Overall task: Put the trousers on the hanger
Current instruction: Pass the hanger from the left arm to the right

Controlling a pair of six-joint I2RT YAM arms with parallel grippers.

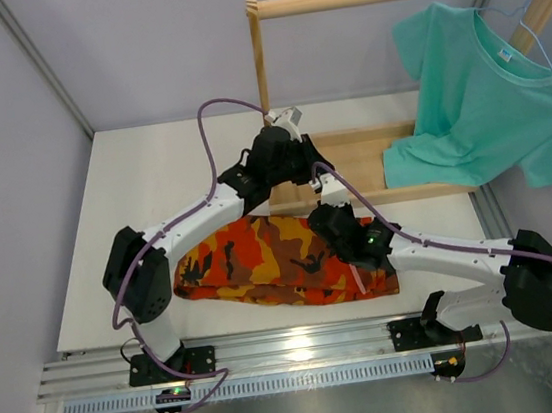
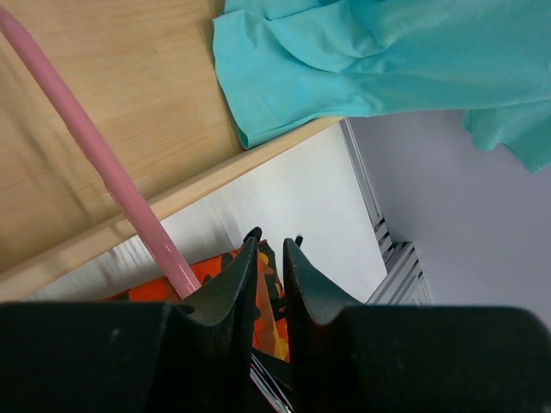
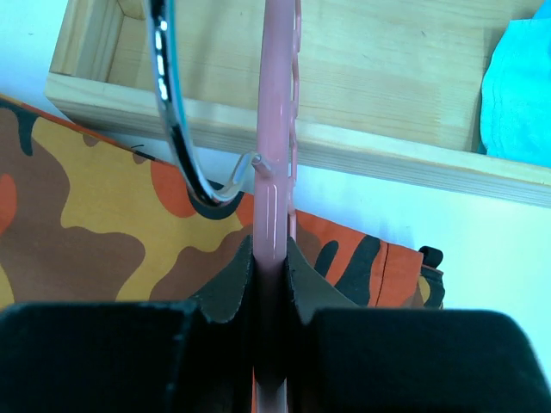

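White table (image 1: pixel 152 181), pale walls (image 1: pixel 136 52); right gripper (image 3: pixel 274 258) clamps hanger (image 3: pixel 275 129) (above trousers (image 3: pixel 86 215)); left gripper (image 2: pixel 269 249) barely ajar, empty

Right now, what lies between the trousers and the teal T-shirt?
In the right wrist view, a bare strip of white table, then the wooden rack base rim; the trousers and T-shirt are apart.

Left table (image 1: pixel 142 183): bare, passable.
Centre top: post (image 1: pixel 260 67) and cable (image 1: pixel 207 154) block.
Upper right: rack base (image 1: pixel 375 149), T-shirt (image 1: pixel 490 100) overhanging it.
Centre: trousers (image 1: pixel 242 261) under left arm (image 1: pixel 197 216) and right arm (image 1: pixel 443 251); hanger (image 3: pixel 274 172) reaches over them.
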